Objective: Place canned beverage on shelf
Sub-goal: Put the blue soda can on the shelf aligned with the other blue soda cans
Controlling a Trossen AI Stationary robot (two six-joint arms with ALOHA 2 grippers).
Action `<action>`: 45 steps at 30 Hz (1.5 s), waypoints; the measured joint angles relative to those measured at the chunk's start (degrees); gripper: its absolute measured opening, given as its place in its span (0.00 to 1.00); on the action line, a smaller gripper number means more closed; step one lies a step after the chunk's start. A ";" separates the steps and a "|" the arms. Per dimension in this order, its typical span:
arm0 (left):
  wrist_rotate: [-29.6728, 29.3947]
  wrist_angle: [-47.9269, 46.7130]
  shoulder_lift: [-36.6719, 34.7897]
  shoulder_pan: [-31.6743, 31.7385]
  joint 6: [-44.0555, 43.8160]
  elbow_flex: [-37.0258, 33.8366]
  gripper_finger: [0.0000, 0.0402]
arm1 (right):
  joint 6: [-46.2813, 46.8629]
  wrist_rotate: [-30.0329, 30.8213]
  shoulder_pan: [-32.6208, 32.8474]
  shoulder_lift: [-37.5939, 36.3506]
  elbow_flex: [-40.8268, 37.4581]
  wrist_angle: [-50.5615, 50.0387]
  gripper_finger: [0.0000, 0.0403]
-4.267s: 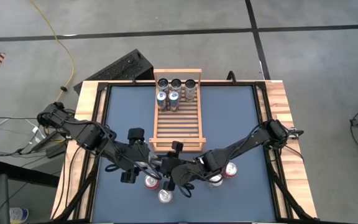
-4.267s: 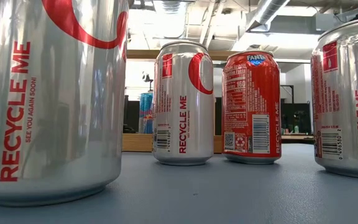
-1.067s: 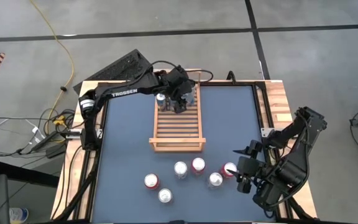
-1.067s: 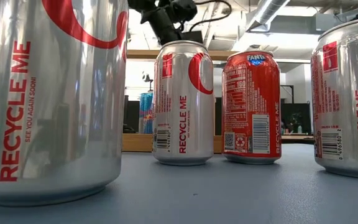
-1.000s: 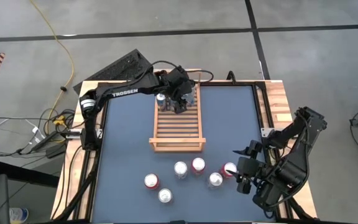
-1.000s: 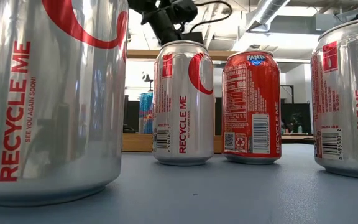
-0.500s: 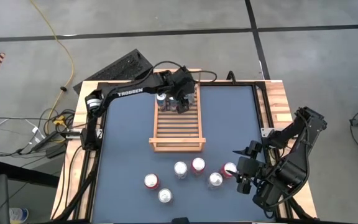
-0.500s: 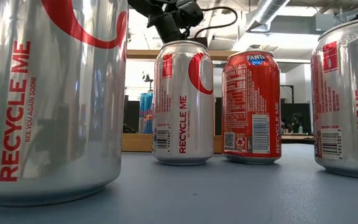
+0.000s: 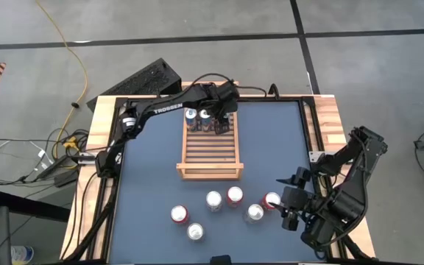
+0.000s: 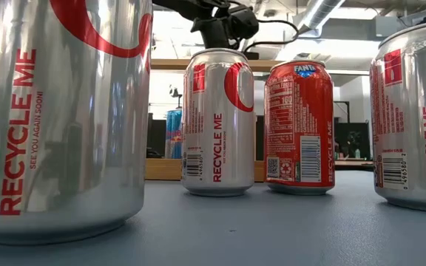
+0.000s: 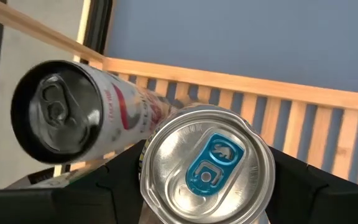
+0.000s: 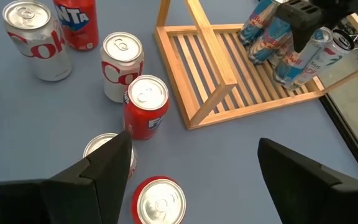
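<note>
L fingers (image 11: 207, 205) pinching slim silver blue-tab can (image 11: 207, 167) over light-wood slatted shelf (image 9: 209, 147) | we'd lower straight, upright, beside neighbours | R fingers (image 12: 191, 168) spread, idle.

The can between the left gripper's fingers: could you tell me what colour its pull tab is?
Blue, on a silver lid of the can; the left wrist view shows it best.

Slim cans (image 9: 206, 119) stood at shelf's (image 9: 210, 154) far end; six cans (image 9: 223, 207) clustered on table (image 9: 149, 169) before it.
</note>
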 joint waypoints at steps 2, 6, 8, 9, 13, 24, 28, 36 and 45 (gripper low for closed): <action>0.27 -0.37 0.08 0.47 -0.04 0.00 0.59 | 0.00 0.00 -0.02 0.00 0.00 0.00 0.79; 1.34 -0.88 0.07 1.37 -0.64 0.00 0.59 | -0.20 0.00 -0.02 0.00 0.00 0.00 0.79; 1.28 -1.21 0.07 1.68 -0.70 0.00 0.59 | -0.51 0.00 -0.02 0.00 0.00 0.01 0.79; 1.47 -1.10 0.09 1.74 -0.89 0.00 0.59 | -0.61 0.00 -0.02 0.00 0.00 0.00 0.79; 1.84 0.31 0.08 1.80 -1.19 0.00 0.59 | -0.61 0.00 -0.02 0.00 0.00 0.00 0.79; 0.17 0.03 1.01 2.08 -5.21 -0.98 0.59 | -0.63 0.00 -0.02 0.00 0.00 -0.07 0.79; -0.03 -0.14 1.01 2.12 -8.11 -1.03 0.59 | -0.63 0.00 -0.02 0.00 0.00 -0.13 0.79; 0.12 1.77 1.01 1.98 -10.56 -1.03 0.59 | -0.63 0.00 -0.02 0.00 0.00 -0.11 0.79; 0.57 0.85 0.92 1.98 -12.20 -1.03 0.59 | -0.63 0.00 -0.02 0.00 0.00 -0.09 0.79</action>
